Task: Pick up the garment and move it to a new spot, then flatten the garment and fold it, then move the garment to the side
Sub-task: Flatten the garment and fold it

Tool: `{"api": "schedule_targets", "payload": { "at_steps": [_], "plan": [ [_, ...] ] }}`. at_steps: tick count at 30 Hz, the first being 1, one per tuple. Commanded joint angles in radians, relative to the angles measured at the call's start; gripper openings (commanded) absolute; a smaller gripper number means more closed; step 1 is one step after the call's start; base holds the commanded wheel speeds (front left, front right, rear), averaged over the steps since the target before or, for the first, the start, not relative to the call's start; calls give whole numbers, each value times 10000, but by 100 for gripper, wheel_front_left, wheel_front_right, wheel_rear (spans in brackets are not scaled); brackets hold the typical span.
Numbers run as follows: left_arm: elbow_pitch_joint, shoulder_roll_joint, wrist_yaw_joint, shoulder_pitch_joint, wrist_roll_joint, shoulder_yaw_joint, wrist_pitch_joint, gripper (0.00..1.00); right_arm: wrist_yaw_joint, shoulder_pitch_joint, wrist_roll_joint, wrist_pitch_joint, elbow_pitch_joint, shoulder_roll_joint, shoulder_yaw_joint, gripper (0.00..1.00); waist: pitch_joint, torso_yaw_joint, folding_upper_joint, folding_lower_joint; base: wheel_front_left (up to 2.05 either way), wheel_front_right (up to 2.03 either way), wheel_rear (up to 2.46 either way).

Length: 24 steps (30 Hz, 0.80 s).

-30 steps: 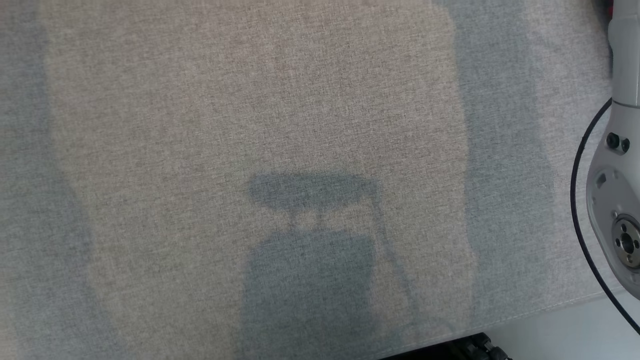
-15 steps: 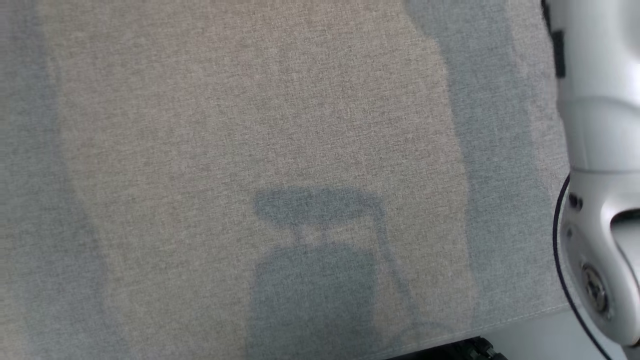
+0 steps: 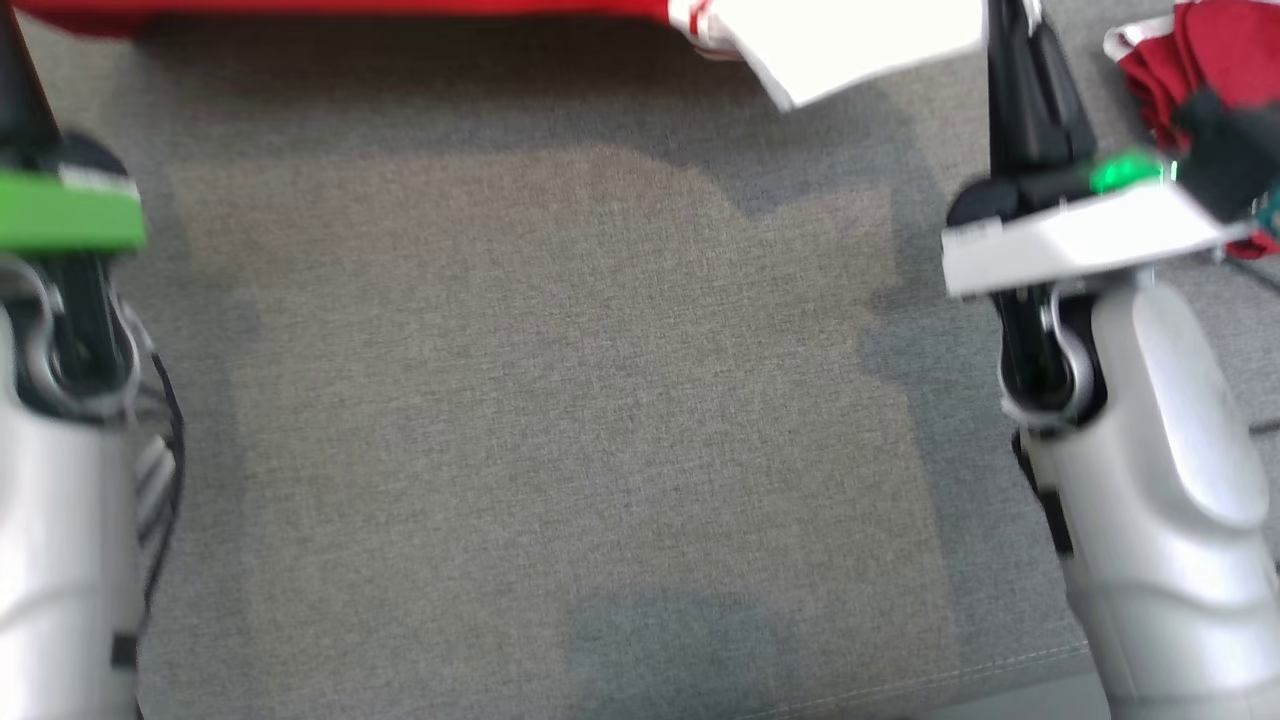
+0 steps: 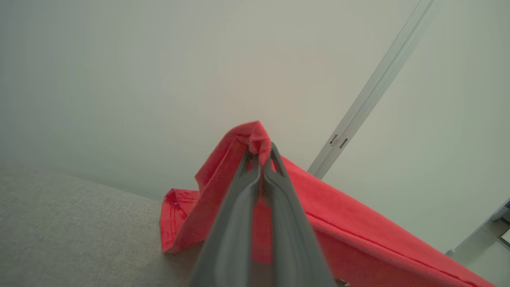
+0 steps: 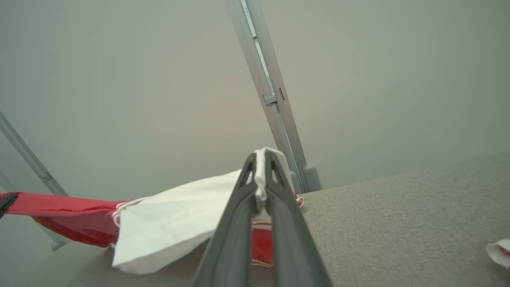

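**Current state.** The left gripper [image 4: 261, 159] is fully closed, pinching a bunched red corner of the red and white fabric garment [image 3: 850, 45]. The right gripper [image 5: 261, 165] is also fully closed, clamped on a white fold of the same garment.

**Garment position.** In the head view the garment lies along the 12 o'clock edge, red from 11 o'clock and white toward 1 o'clock, stretched between the two grippers. In both wrist views its lower part sags onto the grey woven cloth surface [image 3: 560, 400].

**Change.** One second ago the head view held bare surface, with one pale arm at 3 o'clock. The whole picture has since shifted, so the camera has moved. Both forearms now stand at 9 and 3 o'clock, and the garment has come into frame.

**Meaning for the task.** The pick-up appears complete and the move to a new spot is under way. The centre of the surface is free for flattening. A crumpled dark-red garment [image 3: 1175, 60] at 2 o'clock lies close beside the right gripper and could snag.
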<state>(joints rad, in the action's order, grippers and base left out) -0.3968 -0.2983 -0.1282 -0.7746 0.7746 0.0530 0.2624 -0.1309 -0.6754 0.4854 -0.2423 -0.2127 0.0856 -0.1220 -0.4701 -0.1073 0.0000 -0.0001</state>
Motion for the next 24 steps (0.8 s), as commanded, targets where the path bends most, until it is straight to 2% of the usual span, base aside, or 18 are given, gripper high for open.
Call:
{"api": "schedule_targets", "payload": {
  "at_steps": [1, 5, 11, 19, 24],
  "plan": [
    [314, 82, -28, 757, 175, -145, 26, 0, 2, 686, 120, 107, 325, 89, 106, 0, 862, 224, 0, 1, 0, 0, 0],
    [1127, 374, 22, 2776, 409, -344, 28, 0, 2, 2454, 342, 435, 1297, -20, 382, 0, 1367, 314, 0, 1, 0, 0, 0],
    [1819, 994, 339, 5098, 841, -556, 26, 0, 4, 4575, 583, 921, 2407, -214, 739, 0, 1937, 492, 0, 1, 0, 0, 0],
    [2366, 1843, 489, 7232, 1297, -879, 35, 0, 5, 6557, 745, 1476, 3474, -283, 1065, 0, 2531, 502, 0, 1, 0, 0, 0],
    [2895, 2232, 382, 8190, 1352, -1296, 37, 0, 8, 7442, 776, 1584, 3807, -315, 1281, 0, 2980, 501, 0, 1, 0, 0, 0]
  ]
}}
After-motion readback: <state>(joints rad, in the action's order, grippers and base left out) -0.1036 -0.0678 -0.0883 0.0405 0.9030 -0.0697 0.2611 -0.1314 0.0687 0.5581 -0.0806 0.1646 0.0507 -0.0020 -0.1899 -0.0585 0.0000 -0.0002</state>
